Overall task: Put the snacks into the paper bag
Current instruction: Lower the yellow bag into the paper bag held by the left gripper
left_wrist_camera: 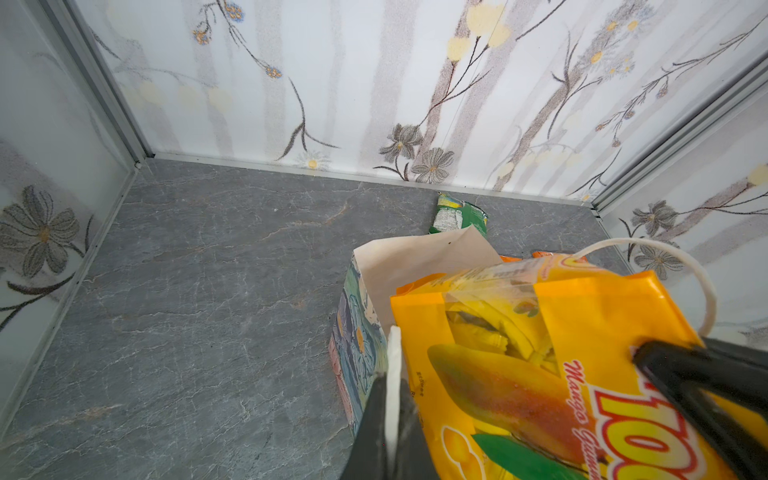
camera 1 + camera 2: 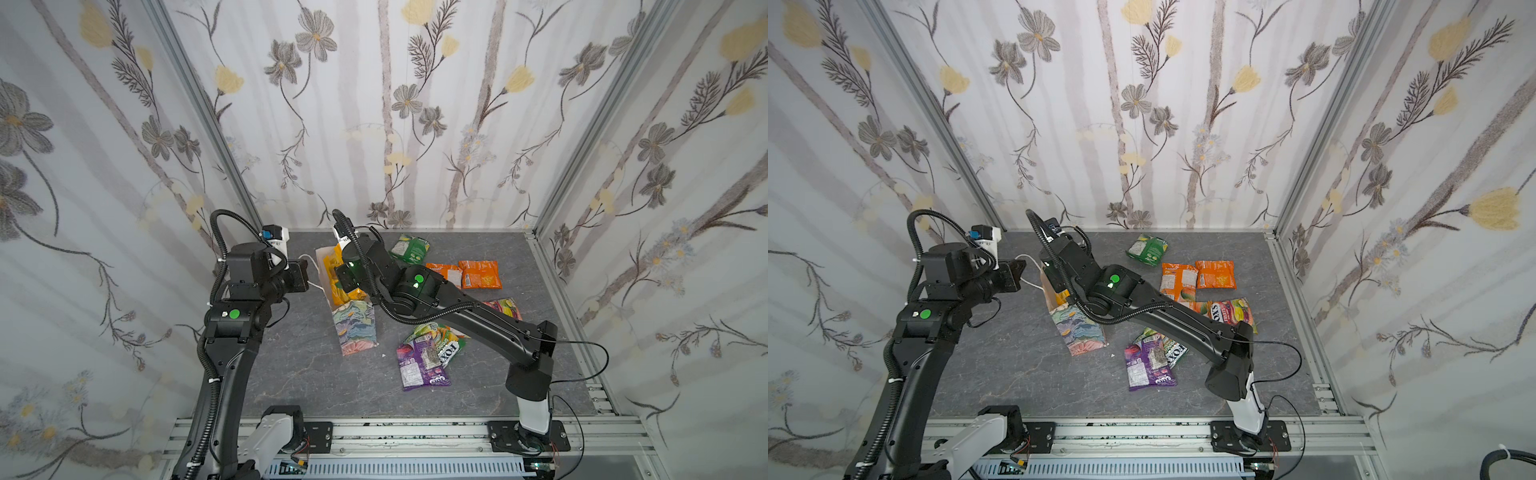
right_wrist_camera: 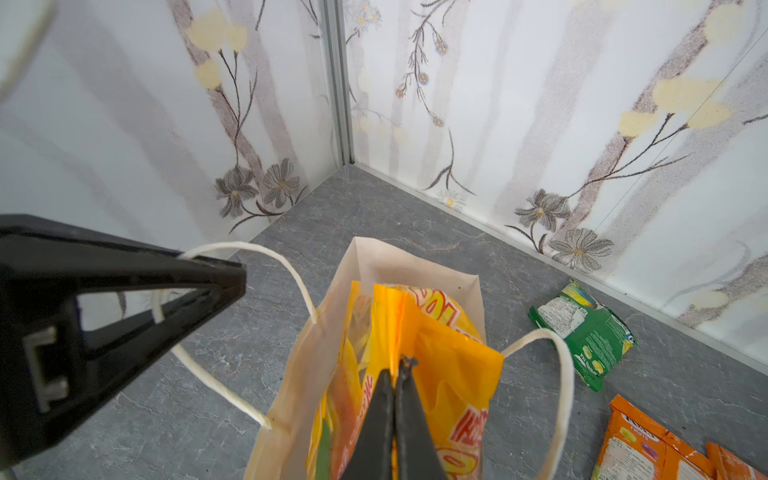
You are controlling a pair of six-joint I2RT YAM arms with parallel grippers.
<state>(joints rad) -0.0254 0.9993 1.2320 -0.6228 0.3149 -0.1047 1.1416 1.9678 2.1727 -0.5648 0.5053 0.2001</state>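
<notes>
The grey stone-patterned tabletop (image 2: 291,374) carries everything. Left of its middle stands the tall paper bag (image 2: 355,328) with pastel floral print outside and plain white inside, upright with its mouth open.

Loose snacks lie flat to the right of the bag, apart from it. A crinkly green packet (image 2: 409,248) sits near the back wall. Two orange packets (image 2: 480,274) lie side by side just in front of it. A purple packet (image 2: 419,365) lies nearest the front, overlapping a white-and-green one lettered FOX'S (image 2: 451,345).

A glossy yellow-orange packet (image 3: 453,365) with a mango picture stands on edge in the bag's mouth, its top above the rim. The right gripper (image 3: 397,370) is pinched tight on this packet's upper edge, jaws together over the plastic.

The left gripper (image 1: 392,382) is clamped on the thin white cord handle (image 3: 291,274) on the bag's left side and holds it out from the bag.
</notes>
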